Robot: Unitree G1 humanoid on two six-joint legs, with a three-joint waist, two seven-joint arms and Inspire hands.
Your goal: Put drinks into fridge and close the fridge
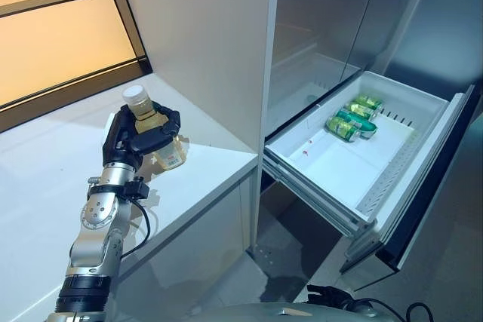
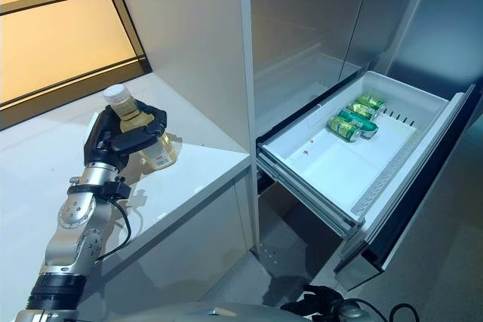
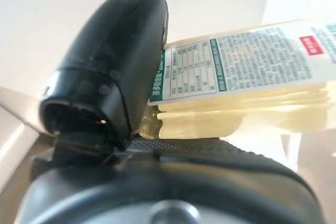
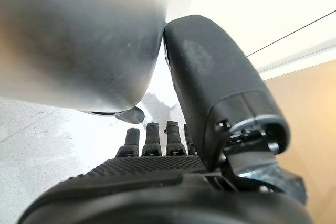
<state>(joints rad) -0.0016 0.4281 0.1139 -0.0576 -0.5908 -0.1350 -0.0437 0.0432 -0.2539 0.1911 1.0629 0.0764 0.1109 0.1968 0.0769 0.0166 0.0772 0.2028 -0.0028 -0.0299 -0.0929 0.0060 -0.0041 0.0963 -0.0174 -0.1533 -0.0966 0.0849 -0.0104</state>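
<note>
1. While our left hand (image 1: 139,138) curls its fingers and thumb round the drink bottle (image 1: 155,132), the bottle stands upright on the white counter (image 1: 45,179), cap above our grip.
2. From that hand, the open fridge drawer (image 1: 362,157) lies well off to the right and lower, with green cans (image 1: 352,118) at its far end.
3. Our right hand (image 4: 157,145) shows in its wrist view, fingers straight and holding nothing.
4. We judge the left hand must carry the bottle rightward and down.
</note>
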